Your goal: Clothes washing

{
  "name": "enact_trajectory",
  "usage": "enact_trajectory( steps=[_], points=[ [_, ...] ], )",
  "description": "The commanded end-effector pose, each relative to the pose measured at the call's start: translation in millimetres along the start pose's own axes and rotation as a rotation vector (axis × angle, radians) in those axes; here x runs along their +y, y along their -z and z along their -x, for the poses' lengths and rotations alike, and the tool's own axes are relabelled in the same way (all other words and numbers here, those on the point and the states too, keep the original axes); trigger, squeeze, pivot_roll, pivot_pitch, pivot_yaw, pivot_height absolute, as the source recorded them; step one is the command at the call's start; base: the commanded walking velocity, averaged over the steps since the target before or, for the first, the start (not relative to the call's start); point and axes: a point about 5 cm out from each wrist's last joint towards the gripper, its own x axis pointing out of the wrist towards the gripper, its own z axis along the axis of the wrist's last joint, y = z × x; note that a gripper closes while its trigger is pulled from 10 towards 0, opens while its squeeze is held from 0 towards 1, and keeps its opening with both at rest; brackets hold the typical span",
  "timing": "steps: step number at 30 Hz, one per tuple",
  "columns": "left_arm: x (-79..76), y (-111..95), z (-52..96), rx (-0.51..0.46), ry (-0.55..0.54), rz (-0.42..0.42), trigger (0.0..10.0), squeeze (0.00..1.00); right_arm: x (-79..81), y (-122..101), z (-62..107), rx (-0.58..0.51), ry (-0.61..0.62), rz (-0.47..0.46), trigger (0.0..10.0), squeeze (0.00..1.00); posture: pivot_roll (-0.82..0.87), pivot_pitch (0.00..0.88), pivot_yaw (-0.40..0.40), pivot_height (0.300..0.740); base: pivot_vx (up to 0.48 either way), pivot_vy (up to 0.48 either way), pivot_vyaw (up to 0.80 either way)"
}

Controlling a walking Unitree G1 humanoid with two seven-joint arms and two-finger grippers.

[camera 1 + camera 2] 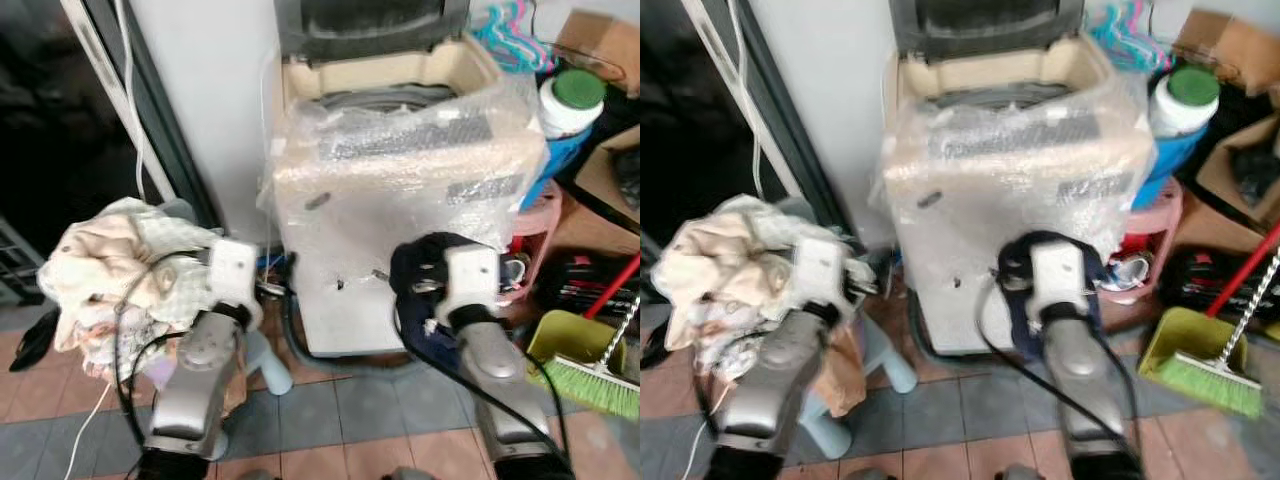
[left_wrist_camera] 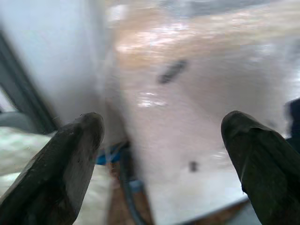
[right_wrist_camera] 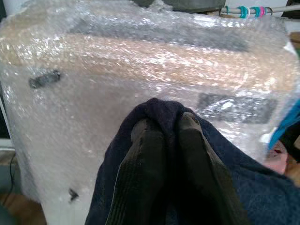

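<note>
Before the washing machine (image 1: 400,200), right gripper (image 3: 164,129) (pinching dark garment (image 3: 225,183)).

Home laundry corner; washing machine (image 1: 400,200) (bubble-wrapped), clothes pile (image 1: 120,280), broom (image 1: 600,380).

My head views are evenly lit and soft, with glare on the bubble wrap (image 1: 400,150) over the washer (image 1: 390,200), a near-black doorway (image 1: 50,110) at my left, and lines bowing toward the edges. My left wrist view is heavily blurred: my fingers (image 2: 61,173) are dark but clearly outlined and the wrap behind is a washed-out glow. My right wrist view is sharper, the wrap sparkling with highlights, my fingers (image 3: 140,173) and the dark cloth (image 3: 262,197) in shadow.
</note>
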Motion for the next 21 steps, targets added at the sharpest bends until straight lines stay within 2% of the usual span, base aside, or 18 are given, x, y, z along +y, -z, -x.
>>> enact_trajectory(
  steps=[1, 7, 11, 15, 21],
  points=[
    [8.1, 1, 1.1, 0.002, -0.017, -0.023, 10.0, 0.0, 10.8, -12, -3.3, -0.059, -0.05, -0.017, 10.0, 0.0, -0.03, 0.0, 0.088, 0.74, 0.0, 0.0, 0.0],
    [19.2, 4, 3.6, -0.005, -0.074, 0.001, 10.0, 0.0, 6.6, -14, -11.7, -0.07, -0.055, -0.013, 10.0, 0.0, -0.02, 0.0, 0.062, 0.74, 0.0, 0.0, 0.0],
    [23.5, 0, 3.9, -0.038, -0.099, 0.001, 10.0, 0.0, 9.6, -17, -16.1, -0.081, -0.077, -0.005, 10.0, 0.0, -0.01, 0.0, 0.061, 0.74, 0.0, 0.0, 0.0],
    [24.9, 0, 2.0, -0.035, -0.104, 0.005, 10.0, 0.0, 11.4, -28, -27.2, -0.125, -0.088, 0.007, 10.0, 0.0, -0.03, 0.0, 0.073, 0.74, 0.0, -0.458, 0.0],
    [25.9, 2, 1.6, -0.033, -0.106, 0.004, 10.0, 0.0, 10.1, -27, -26.1, -0.127, -0.088, 0.017, 10.0, 0.0, -0.03, 0.0, 0.073, 0.74, 0.0, -0.458, 0.0]
  ],
)
